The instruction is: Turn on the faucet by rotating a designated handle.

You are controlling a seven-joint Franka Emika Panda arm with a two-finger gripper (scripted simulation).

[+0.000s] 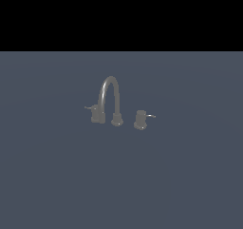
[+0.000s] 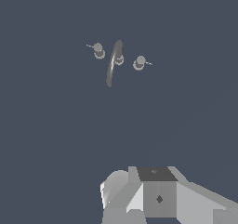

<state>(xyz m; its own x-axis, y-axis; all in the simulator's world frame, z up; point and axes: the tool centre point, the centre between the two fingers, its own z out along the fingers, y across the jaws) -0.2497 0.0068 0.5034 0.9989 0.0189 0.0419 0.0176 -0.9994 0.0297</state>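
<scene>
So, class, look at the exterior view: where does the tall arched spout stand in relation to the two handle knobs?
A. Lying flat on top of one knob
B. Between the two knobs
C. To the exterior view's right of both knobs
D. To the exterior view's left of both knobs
B: the spout rises upright with one handle knob on each side, the other knob on the exterior view's right.

You couldn't see the gripper's (image 2: pixel 160 197) fingertips; the wrist view's edge cut them off. Both handle levers on the faucet (image 1: pixel 111 102) were visible as thin rods pointing outward.
</scene>
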